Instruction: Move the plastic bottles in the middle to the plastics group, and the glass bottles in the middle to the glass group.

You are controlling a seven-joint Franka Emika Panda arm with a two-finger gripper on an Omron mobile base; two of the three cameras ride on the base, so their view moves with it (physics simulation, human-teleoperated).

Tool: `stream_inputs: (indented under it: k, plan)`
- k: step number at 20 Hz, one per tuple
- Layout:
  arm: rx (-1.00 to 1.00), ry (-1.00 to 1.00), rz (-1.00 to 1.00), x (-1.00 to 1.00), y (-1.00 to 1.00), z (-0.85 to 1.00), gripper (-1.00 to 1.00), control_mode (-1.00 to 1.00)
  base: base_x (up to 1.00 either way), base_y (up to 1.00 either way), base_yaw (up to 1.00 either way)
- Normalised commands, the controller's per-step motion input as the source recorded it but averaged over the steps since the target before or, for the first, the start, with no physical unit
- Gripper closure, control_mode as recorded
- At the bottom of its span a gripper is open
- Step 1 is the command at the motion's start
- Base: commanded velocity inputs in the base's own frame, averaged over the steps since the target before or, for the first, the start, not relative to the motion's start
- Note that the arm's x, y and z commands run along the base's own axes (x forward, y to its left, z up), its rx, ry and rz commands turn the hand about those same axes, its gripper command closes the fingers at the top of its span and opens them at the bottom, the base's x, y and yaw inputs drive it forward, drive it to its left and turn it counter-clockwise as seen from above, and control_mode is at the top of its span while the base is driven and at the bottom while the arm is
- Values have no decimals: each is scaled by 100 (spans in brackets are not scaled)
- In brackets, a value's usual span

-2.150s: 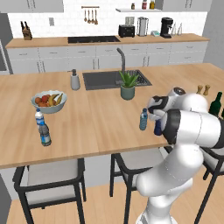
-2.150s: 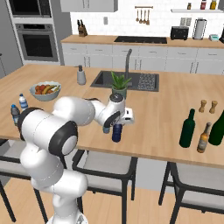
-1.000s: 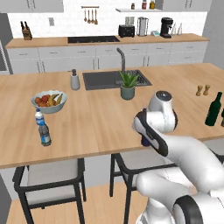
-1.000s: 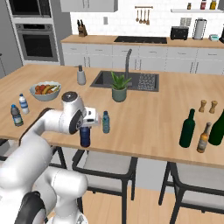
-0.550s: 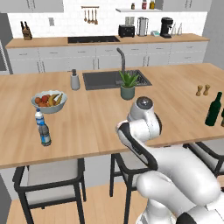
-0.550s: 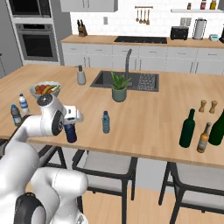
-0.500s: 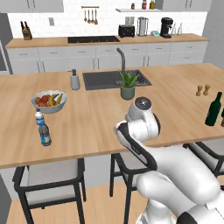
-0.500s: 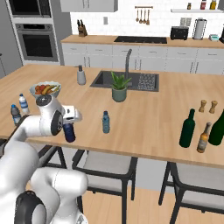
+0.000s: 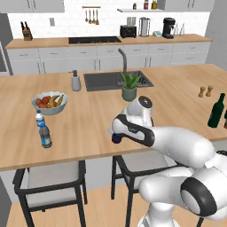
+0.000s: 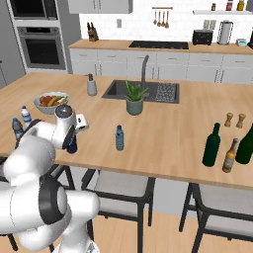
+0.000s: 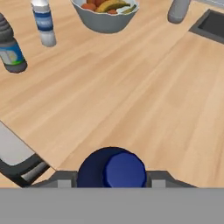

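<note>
Gripper [image 11: 112, 186] clamped on the squat dark navy bottle [image 11: 111, 168], which sits between the two fingers in the hand view, cap toward the camera; in the right base view the navy bottle [image 10: 72, 145] hangs under the hand at the near edge of the wooden island counter [image 10: 168, 128], whether touching the wood or just above it cannot be told; left base view shows the same bottle [image 9: 116, 138] partly hidden by the arm. Plastics group off to the left: clear water bottle with blue cap [image 9: 40, 119] and greyish dark-capped bottle [image 9: 45, 136] standing upright just beside each other, near the fruit bowl [image 9: 49, 103]; both also in the hand view, at upper left. Slim pale-blue water bottle [image 10: 119, 138] upright mid-counter, apart from the gripper. Tall dark green wine bottle [image 10: 212, 146] upright toward the right end, beside a small amber bottle [image 10: 229, 155]; potted plant [image 10: 134, 98] by the sink [image 10: 143, 91].
</note>
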Motion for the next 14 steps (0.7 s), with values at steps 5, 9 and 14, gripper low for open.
stream_inputs:
  k: [5,9,14]
  plan:
    - [0,4,30,26,65,0,100,-100,0,0,0]
    - [-3,-2,15,4,60,0,100,-100,0,0,0]
    - [-1,0,7,41,55,0,100,-100,0,0,0]
